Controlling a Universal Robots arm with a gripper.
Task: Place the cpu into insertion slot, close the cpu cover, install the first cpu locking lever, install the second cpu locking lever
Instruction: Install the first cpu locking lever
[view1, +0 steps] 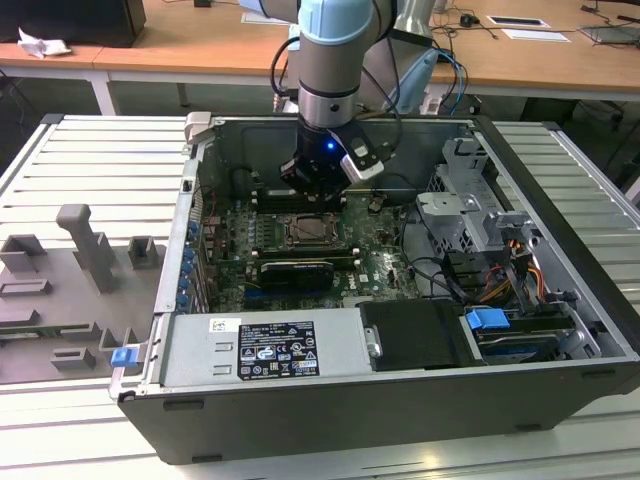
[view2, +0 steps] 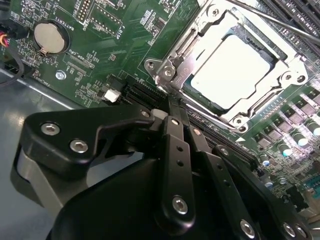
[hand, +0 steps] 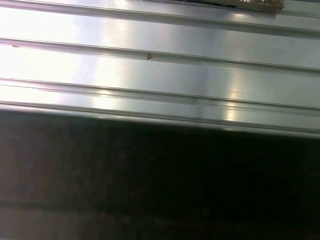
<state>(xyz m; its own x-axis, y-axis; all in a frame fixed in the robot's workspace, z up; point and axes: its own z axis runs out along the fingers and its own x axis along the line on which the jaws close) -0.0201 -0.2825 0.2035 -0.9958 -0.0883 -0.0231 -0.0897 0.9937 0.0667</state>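
Observation:
The cpu lies flat in the insertion slot on the green motherboard, its pale metal face showing. The silvery cpu cover lies down around it, framing the chip through its window. A thin metal lever rod runs along one side of the socket; I cannot tell whether it is latched. In the second wrist view my gripper hangs just off one corner of the socket, its black fingers pressed together and holding nothing. In the exterior view the gripper hovers just behind the socket, inside the open computer case.
The case walls surround the board. Black memory slots lie in front of the socket, with drive cages and cables at the exterior view's right. A coin battery sits on the board. Grey fixtures stand on the ribbed table.

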